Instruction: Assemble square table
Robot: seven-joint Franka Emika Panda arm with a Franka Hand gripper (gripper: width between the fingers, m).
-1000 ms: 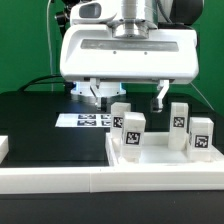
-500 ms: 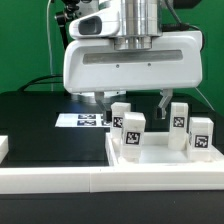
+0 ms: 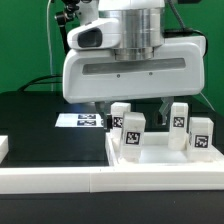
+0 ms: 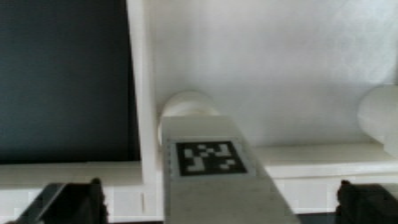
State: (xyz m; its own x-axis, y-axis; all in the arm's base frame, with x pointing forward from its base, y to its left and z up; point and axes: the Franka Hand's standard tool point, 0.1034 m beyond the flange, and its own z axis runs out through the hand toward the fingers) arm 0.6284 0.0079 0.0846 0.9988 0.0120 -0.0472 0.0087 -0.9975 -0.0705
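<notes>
The Franka arm's gripper (image 3: 134, 100) is hanging with its two dark fingers (image 3: 162, 98) spread wide and pinching nothing, above the near edge of the square table top (image 3: 150, 160), which is lying flat on the black table (image 3: 35, 125) with its raised rim facing up. The top is sitting toward the table's near edge on the exterior view's right, pressed against the long white border wall (image 3: 60, 182) running along that near edge. Four white legs are standing upright on the tray, long axes vertical, tags facing the camera: a front leg (image 3: 131, 134) just ahead of a rear leg (image 3: 121, 113), and on the exterior view's right a second rear leg (image 3: 180, 118) and a corner leg (image 3: 201, 137). The marker board (image 3: 82, 120) is lying flat on the table beyond the tray, partly hidden by a gripper finger and a leg.

In the wrist view, one tagged leg (image 4: 208, 150) is standing between the spread fingertips (image 4: 71, 200), apart from both, its tag facing the camera and the tray's rim (image 4: 151, 60) running alongside it.
</notes>
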